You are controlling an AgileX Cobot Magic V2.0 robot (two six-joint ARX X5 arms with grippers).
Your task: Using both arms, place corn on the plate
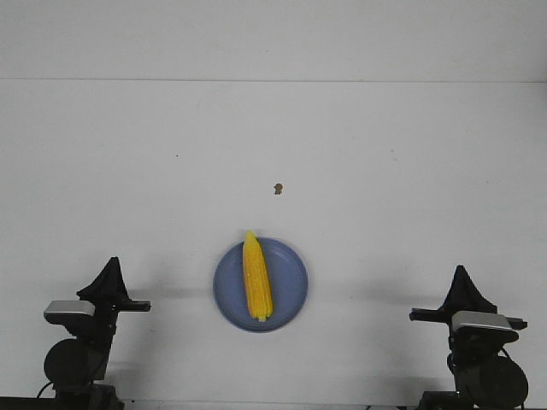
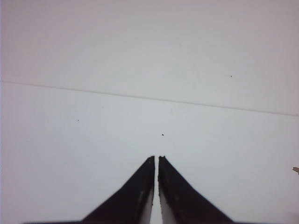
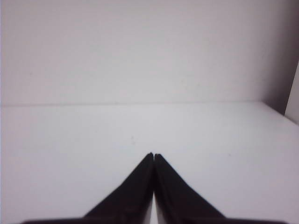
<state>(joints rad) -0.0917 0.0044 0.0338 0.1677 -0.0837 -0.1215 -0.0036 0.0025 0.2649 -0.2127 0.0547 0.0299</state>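
The yellow corn cob (image 1: 256, 278) lies lengthwise on the blue-lavender plate (image 1: 289, 282) in the middle front of the white table, its tip pointing away from me. My left gripper (image 1: 112, 266) rests far to the plate's left, shut and empty; in the left wrist view (image 2: 156, 157) its jaws stand nearly together over bare table. My right gripper (image 1: 462, 275) is moving, far to the plate's right, shut and empty; the right wrist view (image 3: 153, 154) shows its tips together. Neither wrist view shows the corn or the plate.
A tiny brown speck (image 1: 278, 188) lies on the table beyond the plate. The table's far edge meets a white wall (image 1: 273, 43). In the right wrist view the table's side edge (image 3: 280, 112) shows.
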